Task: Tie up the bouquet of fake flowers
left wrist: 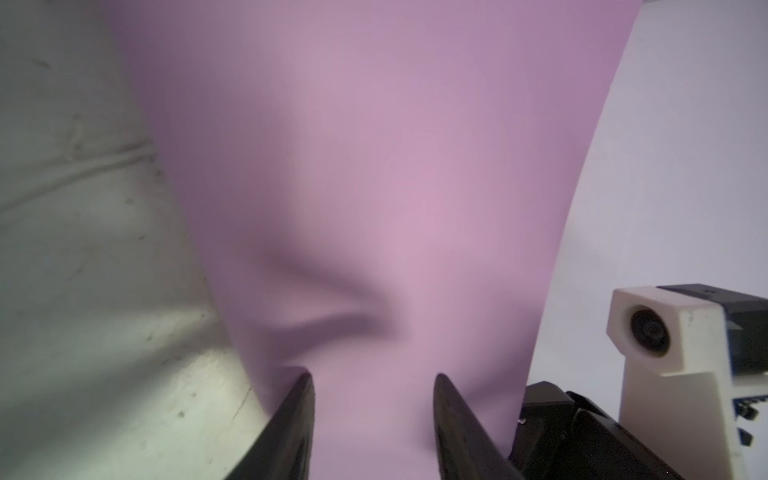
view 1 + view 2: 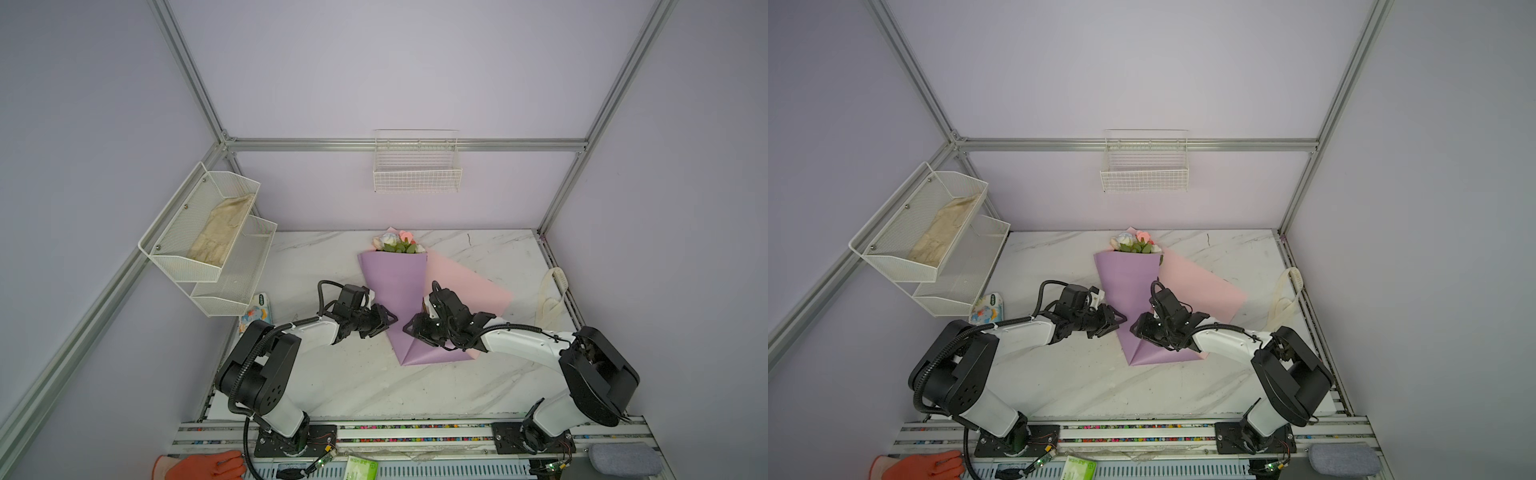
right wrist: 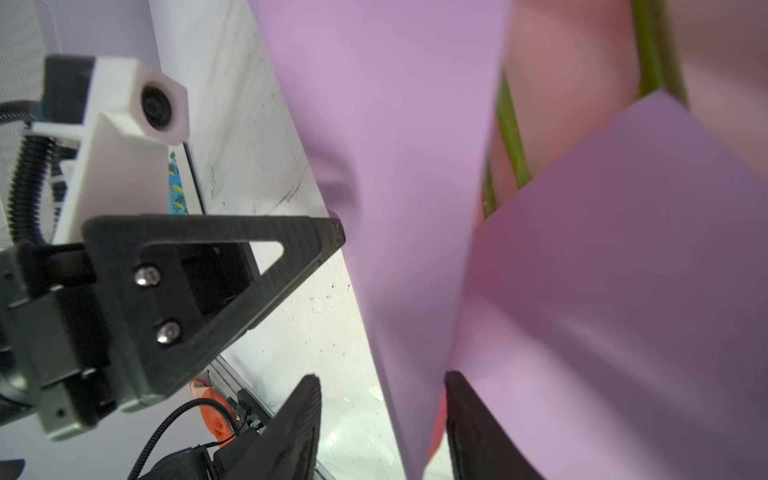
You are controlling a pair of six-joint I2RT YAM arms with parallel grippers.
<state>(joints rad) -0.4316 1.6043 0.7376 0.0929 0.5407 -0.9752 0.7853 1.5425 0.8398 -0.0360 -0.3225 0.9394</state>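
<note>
Left wrist | left pincer (image 1: 374, 376) partly apart, astride dented bouquet (image 1: 374, 166)

The near half of the tabletop (image 2: 357, 386), from the arm bases to the tip of the bouquet of fake flowers (image 2: 392, 282), is bare and passable, as are the strips either side of the blooms. The centre is obstructed: the bouquet lies lengthwise with its pink paper flap (image 2: 461, 286) spread rightward, and the left end effector (image 2: 392, 320) and right end effector (image 2: 407, 328) face each other across its lower part with a narrow gap between them. A two-tier mesh shelf (image 2: 199, 232) overhangs the left edge above a printed packet (image 2: 257, 309), and a cream cloth bag (image 2: 548, 299) occupies the right edge.
</note>
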